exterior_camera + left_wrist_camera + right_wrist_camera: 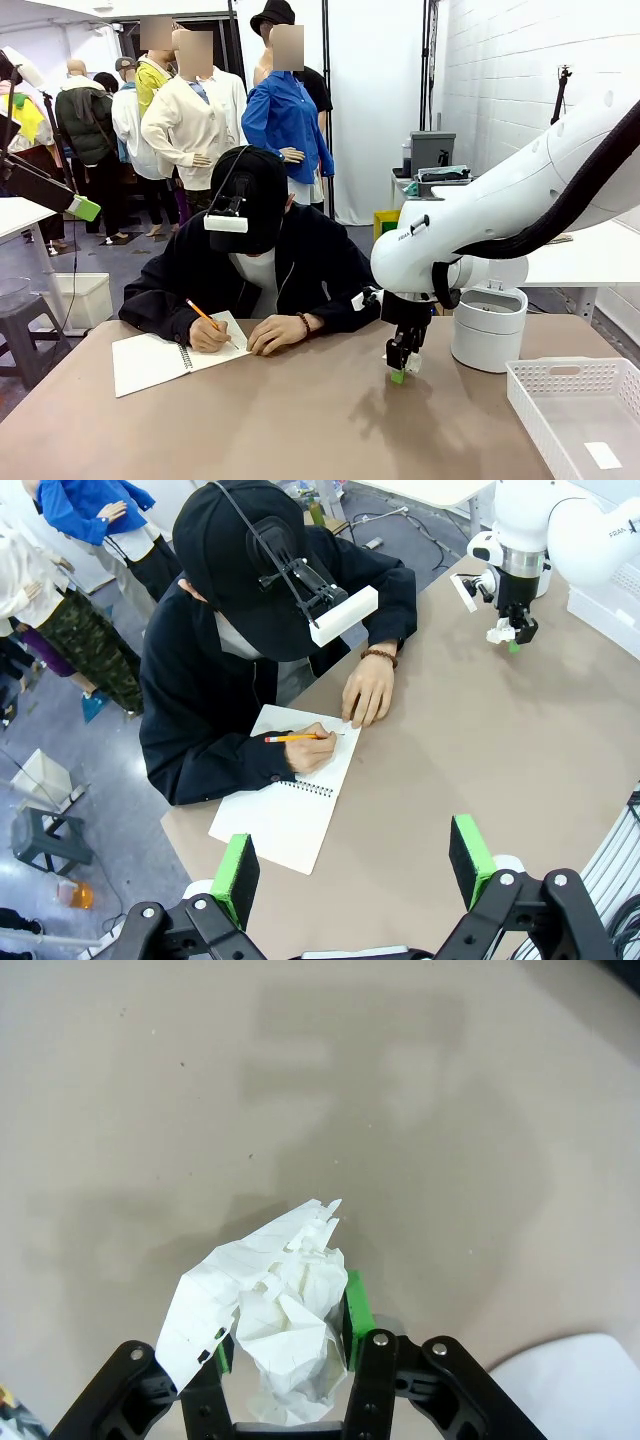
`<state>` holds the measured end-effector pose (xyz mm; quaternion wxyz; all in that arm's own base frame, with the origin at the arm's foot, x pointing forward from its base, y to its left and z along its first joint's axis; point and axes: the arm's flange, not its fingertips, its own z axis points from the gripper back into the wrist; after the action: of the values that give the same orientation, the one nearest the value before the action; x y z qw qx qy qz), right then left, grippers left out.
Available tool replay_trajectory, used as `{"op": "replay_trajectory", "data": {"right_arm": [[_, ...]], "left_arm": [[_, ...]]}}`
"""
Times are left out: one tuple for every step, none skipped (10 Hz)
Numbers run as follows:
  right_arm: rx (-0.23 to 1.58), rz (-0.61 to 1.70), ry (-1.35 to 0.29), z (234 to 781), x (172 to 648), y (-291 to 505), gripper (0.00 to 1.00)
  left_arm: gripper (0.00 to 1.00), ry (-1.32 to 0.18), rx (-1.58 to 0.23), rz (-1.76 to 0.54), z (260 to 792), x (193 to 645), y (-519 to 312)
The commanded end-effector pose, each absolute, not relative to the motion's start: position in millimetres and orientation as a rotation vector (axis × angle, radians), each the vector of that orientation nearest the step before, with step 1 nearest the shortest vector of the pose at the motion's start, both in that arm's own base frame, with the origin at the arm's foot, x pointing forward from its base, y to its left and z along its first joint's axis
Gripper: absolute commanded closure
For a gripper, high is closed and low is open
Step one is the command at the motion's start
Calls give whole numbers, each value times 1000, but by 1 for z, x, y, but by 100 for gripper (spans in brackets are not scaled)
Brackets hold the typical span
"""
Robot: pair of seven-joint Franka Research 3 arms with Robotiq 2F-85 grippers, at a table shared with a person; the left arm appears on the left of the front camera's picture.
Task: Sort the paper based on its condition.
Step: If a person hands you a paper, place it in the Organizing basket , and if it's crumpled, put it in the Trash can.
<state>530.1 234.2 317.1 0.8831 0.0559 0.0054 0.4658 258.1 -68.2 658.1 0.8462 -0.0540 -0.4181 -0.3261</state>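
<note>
Here, nearest us, our left gripper [353, 868] hangs high to the left of the notebook [150, 362], its green pads [237, 878] spread wide with nothing between them. Far right of the notebook, at the near corner of the table [300, 425], we see a white tray [528, 412] with a flat slip [603, 455] lying in it. Farther in, well right of the notebook, our right gripper [403, 370] points straight down at the tabletop and pinches the paper [285, 1310]. The crumpled wad sits between its two pads, which press on its sides. We cannot tell whether it touches the table. On the notebook a person's hand [208, 335] holds a pencil [200, 313] to the page, and the other hand [275, 333] rests at its right edge. Right of the notebook, beyond the right gripper, stands a white bin [488, 328].
</note>
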Motion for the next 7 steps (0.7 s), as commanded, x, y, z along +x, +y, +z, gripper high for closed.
{"op": "replay_trajectory", "data": {"right_arm": [[94, 938, 9, 343, 516, 231, 49], [71, 935, -3, 362, 509, 227, 49], [28, 919, -36, 385, 504, 221, 49], [0, 875, -85, 416, 501, 211, 49], [0, 810, -117, 441, 503, 199, 49], [-22, 715, -139, 460, 508, 187, 49], [-59, 600, -173, 474, 516, 175, 49]], "left_arm": [[0, -883, -113, -685, 658, 258, -67], [0, -883, -113, -685, 658, 258, -67], [0, -883, -113, -685, 658, 258, -67], [0, -883, -113, -685, 658, 258, -67], [0, -883, -113, -685, 658, 258, -67], [0, -883, -113, -685, 658, 258, -67], [0, -883, -113, -685, 658, 258, -67]]}}
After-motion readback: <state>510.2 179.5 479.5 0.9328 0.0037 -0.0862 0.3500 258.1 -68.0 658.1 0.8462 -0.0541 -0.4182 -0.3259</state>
